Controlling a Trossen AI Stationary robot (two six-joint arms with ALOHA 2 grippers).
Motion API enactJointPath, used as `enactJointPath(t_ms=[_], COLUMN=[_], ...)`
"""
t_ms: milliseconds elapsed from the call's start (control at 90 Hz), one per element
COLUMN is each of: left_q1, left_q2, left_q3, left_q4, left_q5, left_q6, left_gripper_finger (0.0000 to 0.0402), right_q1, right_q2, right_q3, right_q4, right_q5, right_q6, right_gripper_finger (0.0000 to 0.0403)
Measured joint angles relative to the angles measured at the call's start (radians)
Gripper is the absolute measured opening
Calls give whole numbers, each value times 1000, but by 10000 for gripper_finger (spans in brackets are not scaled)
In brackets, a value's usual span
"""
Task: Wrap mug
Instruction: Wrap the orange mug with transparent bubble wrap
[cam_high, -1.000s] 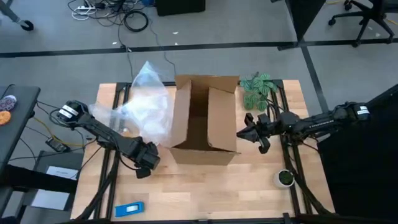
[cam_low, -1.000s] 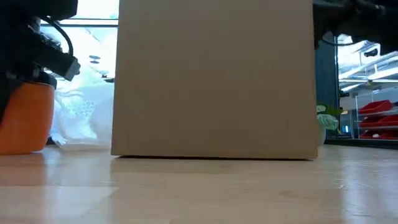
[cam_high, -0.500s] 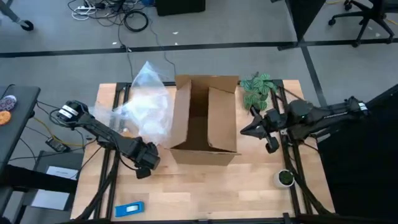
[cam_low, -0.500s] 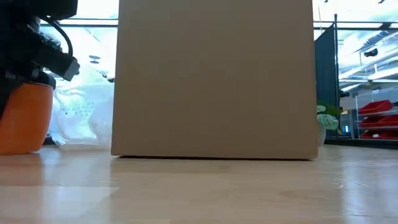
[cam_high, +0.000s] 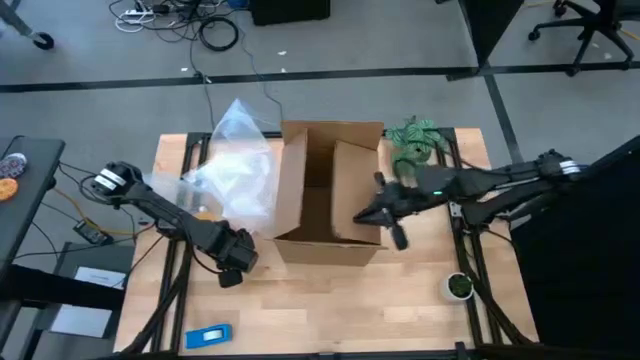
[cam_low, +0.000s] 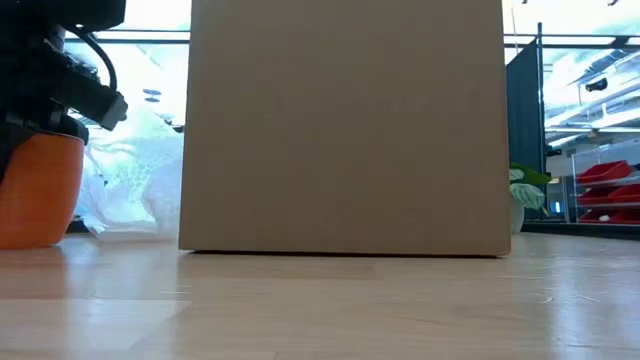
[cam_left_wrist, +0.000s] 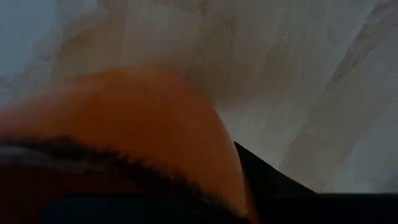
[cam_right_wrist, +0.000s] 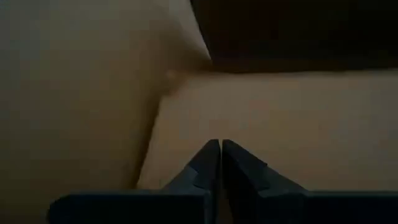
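Since 1.0 s ago, the right arm had swung from the spot right of the box, in front of the plant, toward the cardboard box (cam_high: 330, 190); its right gripper (cam_high: 372, 214) now hung over the box's right wall, near the front right corner of the box. The left arm, the mug and the plastic wrap showed no shift.

The right gripper's 2 fingers (cam_right_wrist: 211, 163) were pressed together tip to tip, holding nothing, with brown cardboard filling the wrist view just ahead of them. Whether they touched the cardboard could not be told.

The left gripper (cam_high: 232, 262) sat low over the mug (cam_low: 38, 190), near the bench's (cam_high: 330, 300) front left area, just left of the box's front left corner. The mug stood upright on the bench, its orange body filling the left wrist view (cam_left_wrist: 137, 118). Whether the left fingers clamped it could not be told.

The crumpled plastic wrap (cam_high: 240, 175) lay against the box's left wall. The plant (cam_high: 415, 140) stood at the bench's back right.
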Motion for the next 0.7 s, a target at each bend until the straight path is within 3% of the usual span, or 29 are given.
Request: enactJointPath(t_ms=[100, 411, 700], left_q1=[0, 0, 0], left_q2=[0, 0, 0], left_q3=[0, 0, 1], left_q4=[0, 0, 2], left_q5=[1, 3, 20], left_q6=[0, 1, -2], left_gripper_finger=[16, 16, 17], right_q1=[-23, -58, -136], right_q2=[57, 130, 135], right_q3=[97, 405, 516], right_q4=[-214, -784, -880], right_q5=[13, 216, 452], right_q6=[13, -2, -91], right_gripper_finger=[0, 0, 0])
